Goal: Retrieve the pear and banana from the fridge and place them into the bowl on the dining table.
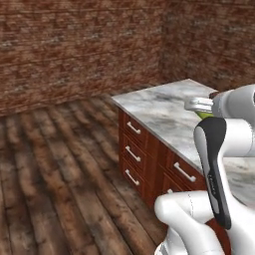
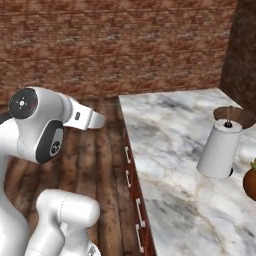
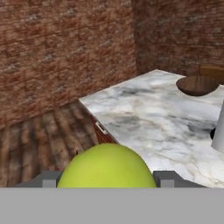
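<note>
Gripping the pear (image 3: 106,166), my jaws sit clenched on either flank of it in the hand view, the fruit filling the gap between the two dark tips and bulging up as a smooth, round, yellow-green dome. From the left base view I catch just a sliver of that green tucked behind the wrist, so I judge the fruit is carried rather than resting on anything. Ahead of the jaws and off to the right lies the bowl (image 3: 197,85), a shallow, wide, dark brown dish with a wooden look, sitting on the far part of the dining table (image 3: 144,113); the pear has to travel forward and rightward over the near edge of that table to get above it. The bowl is round, so no long axis matters for the drop. The table top is white-grey veined marble, glossy and flat, over reddish wood drawer fronts with pale bar handles. Nearer than the bowl stands a plain white tapered canister (image 2: 220,148), well apart from my line but worth skirting, and a terracotta pot (image 2: 250,184) pokes in at the right edge of the right base view. Rough red brick walls and a dark plank floor close off the room.
</note>
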### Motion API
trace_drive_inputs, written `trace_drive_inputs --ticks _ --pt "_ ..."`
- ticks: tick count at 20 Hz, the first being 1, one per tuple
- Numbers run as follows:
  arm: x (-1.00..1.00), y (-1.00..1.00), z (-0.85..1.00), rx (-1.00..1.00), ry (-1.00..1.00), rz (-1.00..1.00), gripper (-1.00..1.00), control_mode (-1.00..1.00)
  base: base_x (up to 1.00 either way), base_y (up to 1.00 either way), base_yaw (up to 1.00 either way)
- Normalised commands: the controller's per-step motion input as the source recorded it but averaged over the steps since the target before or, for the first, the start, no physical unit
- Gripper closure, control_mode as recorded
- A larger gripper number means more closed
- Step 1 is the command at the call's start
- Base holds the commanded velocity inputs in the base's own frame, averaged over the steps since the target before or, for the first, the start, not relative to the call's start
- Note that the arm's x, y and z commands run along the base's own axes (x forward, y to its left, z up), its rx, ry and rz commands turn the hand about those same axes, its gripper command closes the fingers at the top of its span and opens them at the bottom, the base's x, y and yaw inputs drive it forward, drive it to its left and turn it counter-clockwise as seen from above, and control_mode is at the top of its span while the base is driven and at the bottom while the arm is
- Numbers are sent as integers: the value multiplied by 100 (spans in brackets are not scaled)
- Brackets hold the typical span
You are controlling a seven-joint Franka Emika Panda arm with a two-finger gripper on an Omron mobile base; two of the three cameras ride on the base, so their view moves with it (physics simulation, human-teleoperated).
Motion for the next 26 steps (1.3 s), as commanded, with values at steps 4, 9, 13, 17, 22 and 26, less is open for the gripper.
trace_drive_inputs --ticks 4,9,13,17,22,26 --pt "0 0 0 0 0 0 100 100 1 12 -16" --pt "0 0 0 0 0 0 100 100 51 16 0" --pt "0 0 0 0 0 0 100 100 91 39 3" --pt "0 0 0 0 0 0 100 100 100 53 22" --pt "0 0 0 0 0 0 100 100 100 54 45" --pt "0 0 0 0 0 0 100 100 100 39 53"
